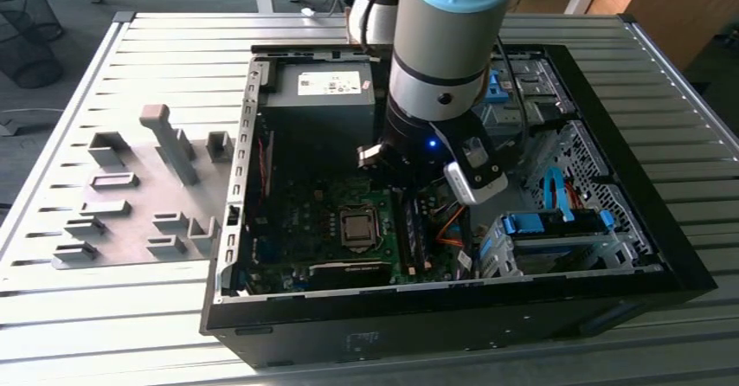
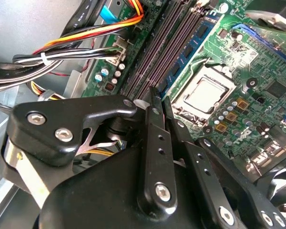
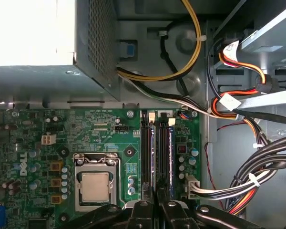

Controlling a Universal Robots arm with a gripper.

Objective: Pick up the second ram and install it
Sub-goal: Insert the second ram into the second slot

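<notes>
In the exterior view, the grey and pale-blue robot arm reaches down into the open black metal computer case. Its black gripper sits low over the green motherboard, just above the long black memory slots. Well apart from the gripper, towards the exterior view's left, a grey plastic fixture plate with raised blocks lies on the slatted metal table.

In the second wrist view, the gripper's black fingers are pressed close together, their tips right at the near end of the slots. The second ram, a thin blue-green strip with dark chips, stands seated in a slot just beyond the fingertips. The square silver processor lies beside the slots.

In the first wrist view, the gripper meets the slot ends; the second ram runs straight away from it, with bundled black, red and yellow cables off to one side.
</notes>
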